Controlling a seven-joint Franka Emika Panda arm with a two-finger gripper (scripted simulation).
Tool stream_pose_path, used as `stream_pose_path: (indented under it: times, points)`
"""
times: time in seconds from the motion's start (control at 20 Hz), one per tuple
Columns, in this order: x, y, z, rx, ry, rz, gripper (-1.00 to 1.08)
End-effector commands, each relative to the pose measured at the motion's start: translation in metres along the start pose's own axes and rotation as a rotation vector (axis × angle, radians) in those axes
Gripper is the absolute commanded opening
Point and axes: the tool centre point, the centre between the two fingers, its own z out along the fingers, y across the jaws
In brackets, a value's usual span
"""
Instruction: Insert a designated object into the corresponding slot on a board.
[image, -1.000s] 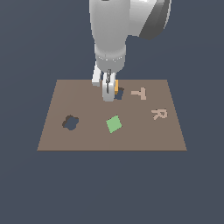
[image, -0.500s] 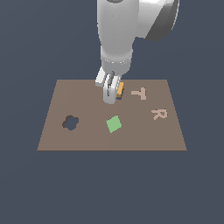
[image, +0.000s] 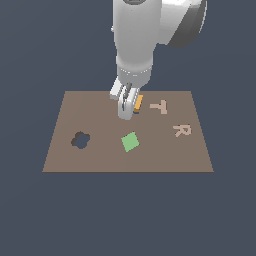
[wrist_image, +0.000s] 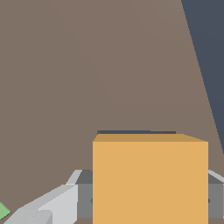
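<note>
Between the gripper's (image: 127, 107) fingers, the orange block (image: 138, 103) is clamped and held above the back half of the board (image: 165, 150), just beside the raised letter T (image: 159, 106) on the exterior view's left. What the coming move turns on is how the block sits over its slot (wrist_image: 135, 131): in the wrist view the block (wrist_image: 150, 181) fills the foreground, and only a thin dark strip of the square cut-out peeks out past its far edge, running parallel to that edge and spanning nearly the same width. So I judge the slot to lie almost straight beneath the block, offset slightly beyond its far edge (most of the opening is hidden by the block itself, so the exact offset cannot be read). The edges look squared up with the cut-out, so little or no twist seems needed; a small shift toward that dark strip and a straight descent is what the move calls for. The green square tile (image: 130, 142) lies flat on the board nearer the camera, well apart from the block, and the clover-shaped cut-out (image: 80, 140) sits toward the exterior view's left, clear of the path.
</note>
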Motion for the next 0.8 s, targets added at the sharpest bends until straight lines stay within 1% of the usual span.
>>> stream_pose_path:
  times: [0.0,0.25,0.3,0.75]
  points:
    - [0.0001,-0.0003,0.0022,0.000,0.000,0.001,-1.00]
    - [0.0000,-0.0007,0.0093,0.000,0.000,0.004,-1.00]
    - [0.0000,-0.0007,0.0093,0.000,0.000,0.004,1.00]
    - [0.0000,-0.0007,0.0093,0.000,0.000,0.004,1.00]
